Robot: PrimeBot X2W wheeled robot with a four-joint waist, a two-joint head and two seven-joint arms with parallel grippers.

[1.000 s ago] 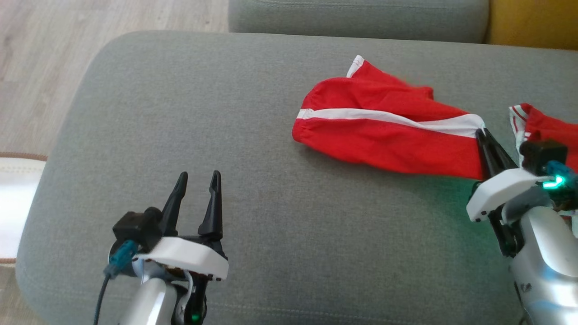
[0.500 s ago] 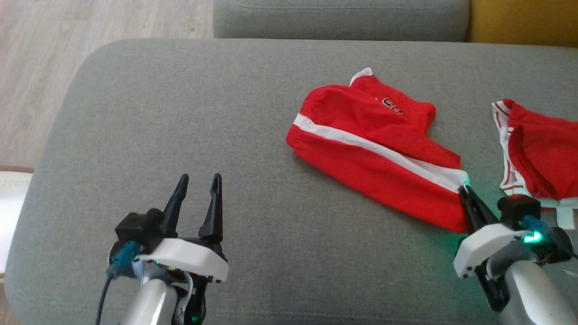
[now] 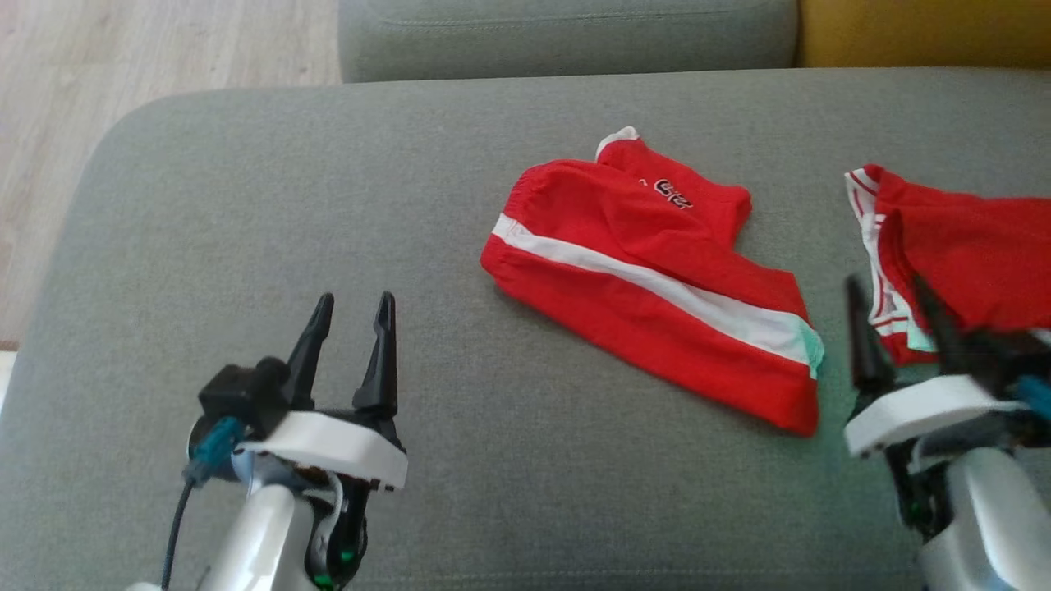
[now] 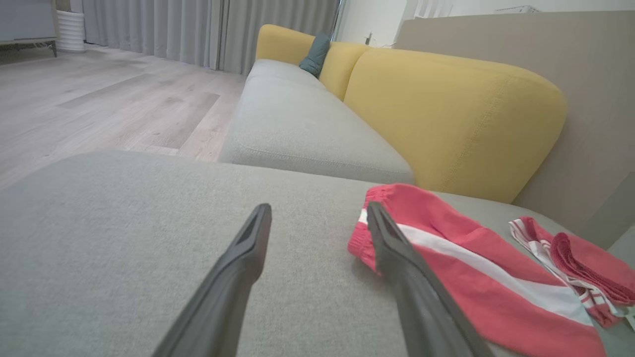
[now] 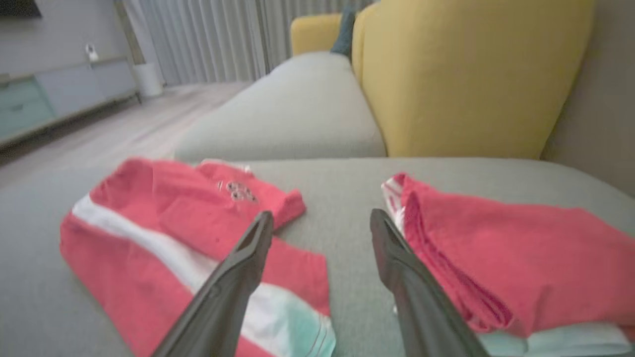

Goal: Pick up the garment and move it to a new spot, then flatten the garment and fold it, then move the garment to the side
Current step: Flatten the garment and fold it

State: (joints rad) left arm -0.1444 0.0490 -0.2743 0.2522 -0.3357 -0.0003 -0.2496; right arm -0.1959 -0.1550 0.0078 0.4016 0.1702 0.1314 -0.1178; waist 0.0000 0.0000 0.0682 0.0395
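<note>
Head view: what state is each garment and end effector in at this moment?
Striped red garment: lying rumpled on the grey cushion, not held.
Second red garment: folded, lying to its right, not held.
Left end effector: open, empty.
Right end effector: open, empty, pointing between the two garments.

A broad grey cushion [image 3: 328,205] spans the head view. At 12 o'clock sits a second grey seat [image 3: 566,33], at 1 o'clock a yellow backrest [image 3: 920,33], and at 10 o'clock pale wooden floor [image 3: 98,66]. At 3 o'clock lies a folded red cloth [image 3: 969,246] with white striped trim. The left wrist view adds grey curtains [image 4: 198,29] and a teal pillow [image 4: 313,54], which leans against the yellow back.
</note>
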